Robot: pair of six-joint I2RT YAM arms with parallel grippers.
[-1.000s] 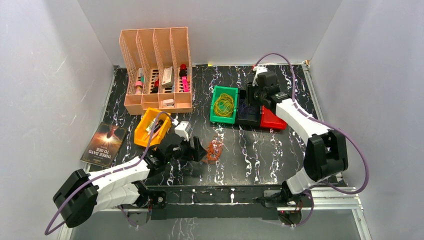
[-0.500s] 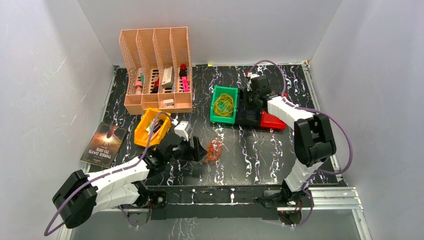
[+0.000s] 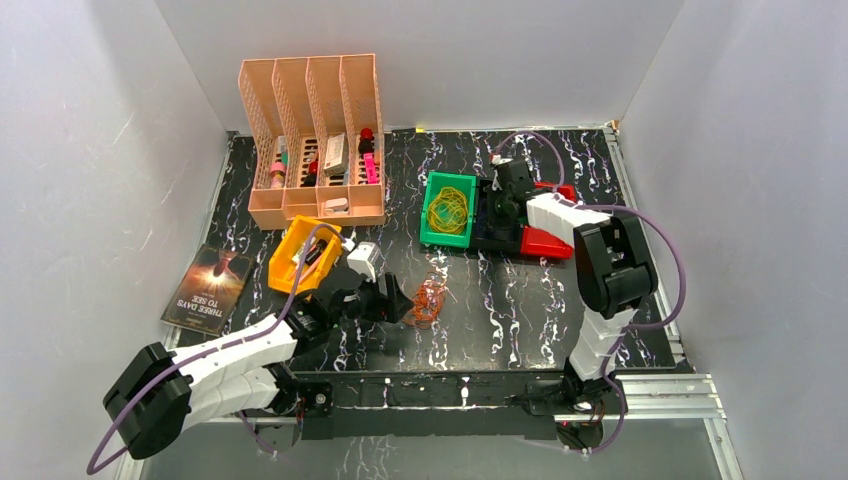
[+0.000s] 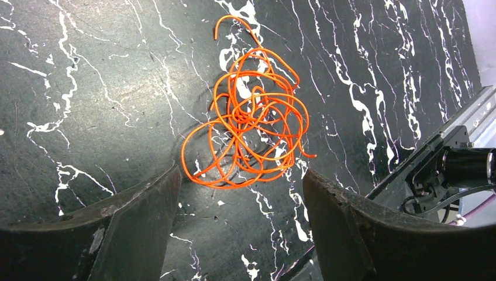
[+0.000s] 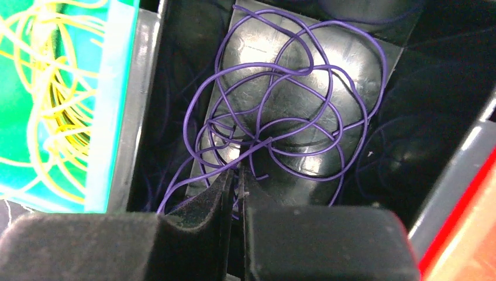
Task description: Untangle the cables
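left gripper (image 4: 240,181): orange thin wire tangle (image 4: 248,137) just ahead of the fingertips, lying on black marbled table (image 4: 88,88) | right gripper (image 5: 238,175): purple thin wire loops (image 5: 281,99) ahead, inside black plastic bin (image 5: 149,105) | green plastic bin (image 5: 120,88) holding yellow thin wire loops (image 5: 52,88) to its left | red plastic bin (image 5: 462,199) to its right

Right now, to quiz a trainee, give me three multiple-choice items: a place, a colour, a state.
1. Where is the orange cable? A in the red bin; B on the table, just ahead of the fingers of the left gripper; C on the book.
2. Which colour cable fills the green bin? A yellow; B purple; C orange.
3. The left gripper is: A shut on the orange cable; B gripping the book; C open, empty.
B: lies on marble. A: yellow cable inside. C: fingers apart, off the cable.
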